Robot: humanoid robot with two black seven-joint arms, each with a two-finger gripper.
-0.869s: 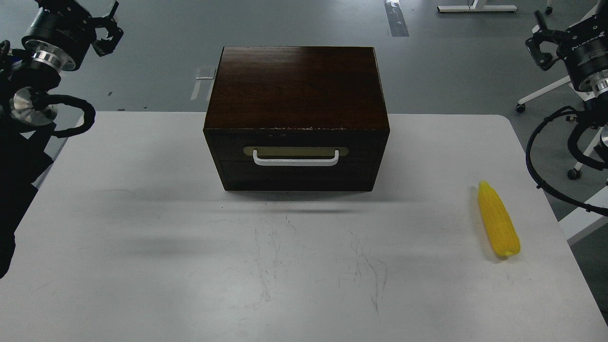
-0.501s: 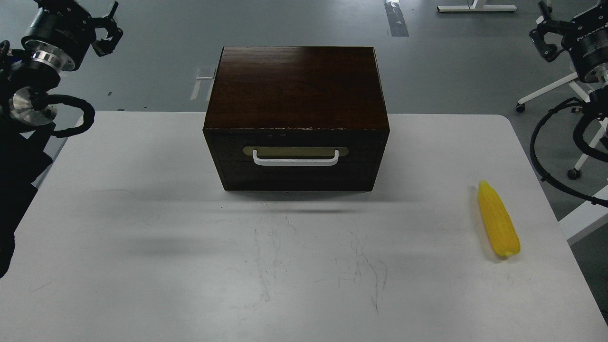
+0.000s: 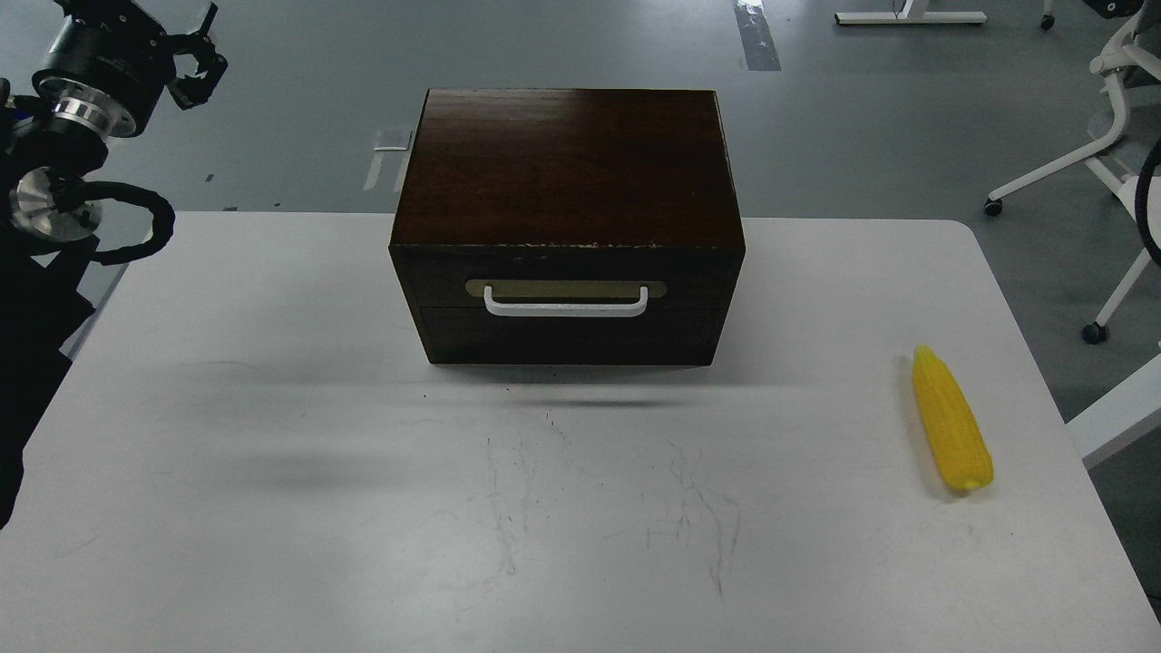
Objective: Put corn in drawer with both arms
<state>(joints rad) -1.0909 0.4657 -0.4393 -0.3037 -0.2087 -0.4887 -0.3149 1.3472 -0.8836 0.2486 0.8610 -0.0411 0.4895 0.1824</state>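
1 wooden box [image 3: 567, 172] stands at the 12 o'clock end of the white table [image 3: 272, 508], dark brown and square to the view, its back hanging past the far table edge. Its drawer [image 3: 567, 304] is pushed in flush, with a white bar handle [image 3: 566, 307] on a brass plate across the front and pale chips along the top front edge.

The corn [image 3: 950, 421] lies flat on the table at about 3 o'clock from the middle, well apart from the box, its pointed tip toward 12 o'clock and its blunt end toward 5 o'clock. It sits near the right table edge, with bare tabletop on every side of it.

At 10 o'clock the left gripper [image 3: 195, 54] hangs in the air over the floor, off the table's far left corner and well apart from the box; its fingers look small and dark, and I cannot tell whether they are parted or closed, though nothing is held between them. Its black cable [image 3: 136, 227] loops over the table's left corner. The right gripper is almost out of sight; only a dark bit of it shows at the top edge near the right corner, and a dark curve of cable [image 3: 1150, 199] at the right border.

Beyond the table, at 2 o'clock, the white legs and castors of an office chair [image 3: 1093, 145] stand on the grey floor. The wide near half of the table, from 4 to 8 o'clock, holds only faint scuff marks [image 3: 689, 508].
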